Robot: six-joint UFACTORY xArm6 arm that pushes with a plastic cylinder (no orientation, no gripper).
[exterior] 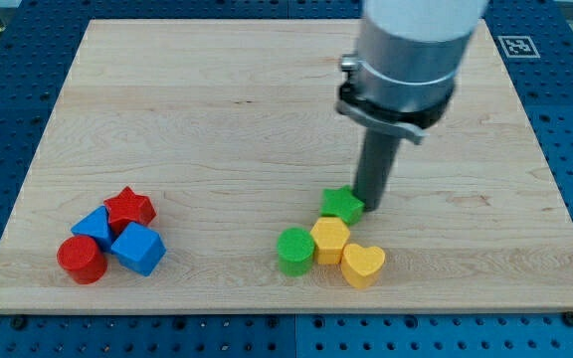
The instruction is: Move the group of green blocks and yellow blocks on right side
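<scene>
Wooden board (217,119) on a blue pegboard desk (8,89), fiducial tag (517,46) off the board's top-right corner. No claw here to open or close, just a dark rod holding nothing, with my tip (371,206) down on the board a bit right of centre, pressed right up against the right side of the green star (342,204). Just below that star: yellow hexagon (330,240) touching it, green cylinder (294,250) snug on the hexagon's left, yellow heart (362,266) tucked against its lower right. So the whole green-and-yellow bunch sitting near the bottom edge, slightly right of the middle, well short of the right edge. Over by the bottom-left corner, well apart: red star (129,209), blue triangle-ish block (95,226), blue cube (137,249), red cylinder (82,259), all huddled together.
</scene>
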